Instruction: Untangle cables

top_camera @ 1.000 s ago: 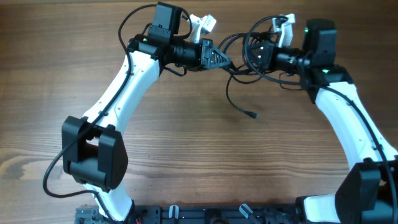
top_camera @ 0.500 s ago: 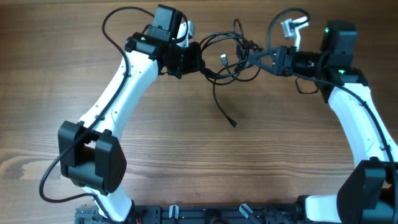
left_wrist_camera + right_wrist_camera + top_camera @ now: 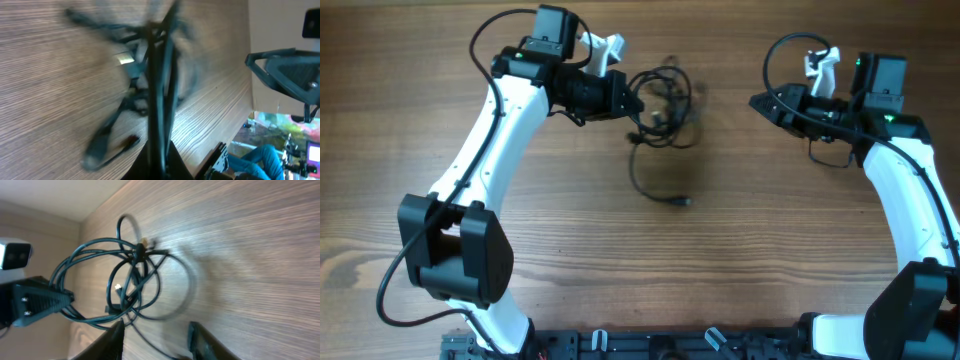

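The surface is a brown wooden table (image 3: 770, 250) with the grain running from side to side. In the right wrist view a plain beige wall stands behind the table's far edge.

The left gripper (image 3: 623, 97) is at the far side of the table, a little left of the middle. Its fingers (image 3: 161, 162) are pressed together, and a few strands of the cables (image 3: 665, 92) come out from between them, so it is pinching the bundle. The left wrist view is blurred, and I cannot tell which strand exactly is pinched.

The cables are thin and black and form one tangled bunch of loops just beside the tip of the left gripper, on its right. The loops cross each other at several places. One loose strand (image 3: 640, 175) leaves the bunch, curves toward the near side and ends in a small plug (image 3: 682, 202) near the middle of the table. Another small light-coloured plug (image 3: 116, 286) sits inside the loops. The bunch hangs in the air above the wood.

The right gripper (image 3: 762, 102) is at the far right, well apart from the cables and pointing toward them. Its two fingers (image 3: 114, 339) are spread, with only bare wood between them.
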